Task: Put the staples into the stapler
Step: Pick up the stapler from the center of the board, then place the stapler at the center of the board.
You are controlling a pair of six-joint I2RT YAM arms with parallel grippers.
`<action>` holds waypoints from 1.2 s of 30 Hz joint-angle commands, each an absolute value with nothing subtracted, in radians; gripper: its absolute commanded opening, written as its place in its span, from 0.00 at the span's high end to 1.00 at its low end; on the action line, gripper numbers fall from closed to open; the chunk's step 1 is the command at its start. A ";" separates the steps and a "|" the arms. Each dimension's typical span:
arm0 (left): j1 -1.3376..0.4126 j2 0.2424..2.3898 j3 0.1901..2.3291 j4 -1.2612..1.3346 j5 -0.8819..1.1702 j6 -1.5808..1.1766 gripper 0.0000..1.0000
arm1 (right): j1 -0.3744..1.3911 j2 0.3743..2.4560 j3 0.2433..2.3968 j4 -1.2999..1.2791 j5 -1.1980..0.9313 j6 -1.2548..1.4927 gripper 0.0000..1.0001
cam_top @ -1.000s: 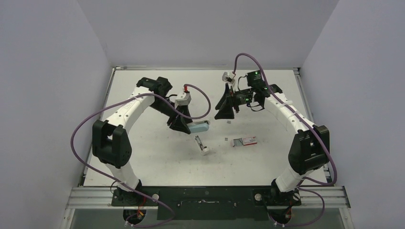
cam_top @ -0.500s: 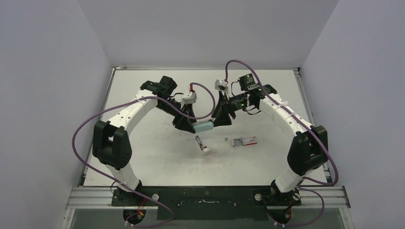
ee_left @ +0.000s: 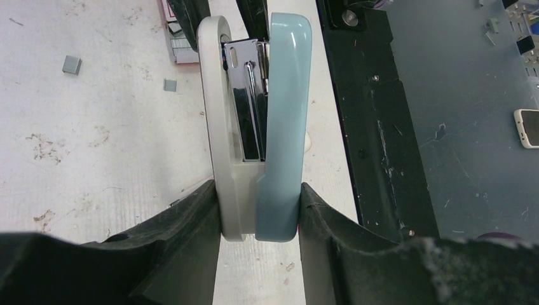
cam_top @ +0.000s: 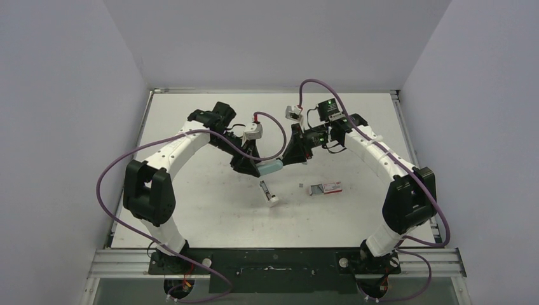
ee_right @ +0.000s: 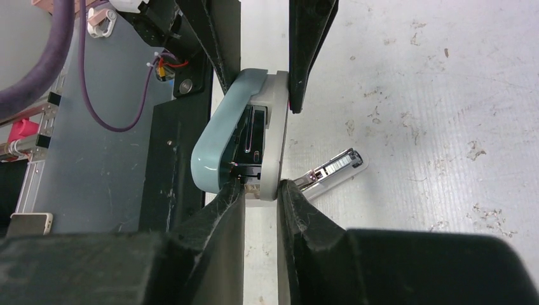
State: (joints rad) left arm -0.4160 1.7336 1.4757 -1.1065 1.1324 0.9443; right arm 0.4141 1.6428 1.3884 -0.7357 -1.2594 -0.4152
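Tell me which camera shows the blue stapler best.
Left wrist: the stapler runs large and lengthwise, its blue top, cream base and chrome channel clear, clamped between the left fingers. Right wrist shows it foreshortened, its near end pinched by the right fingers. Top external shows just a small blue sliver.

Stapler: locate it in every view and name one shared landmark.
Top external: stapler, centre of the table.
Left wrist: centre, upright, clamped low by the left claw.
Right wrist: centre-left, near end pinched by the right claw.
Shared landmark: black base rail, bottom in top external, right in left wrist, left in right wrist.
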 commanded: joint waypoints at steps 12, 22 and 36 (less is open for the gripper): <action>-0.436 1.800 1.554 -1.160 1.217 1.093 0.87 | 0.378 1.607 1.276 -0.358 -1.049 -0.115 0.95; -0.434 2.081 1.775 -1.229 1.202 1.150 0.69 | 0.332 1.710 1.226 -0.286 -0.958 -0.053 0.95; -0.431 2.433 2.119 -1.413 1.203 1.263 0.58 | 0.264 1.878 1.145 -0.085 -0.993 0.027 0.95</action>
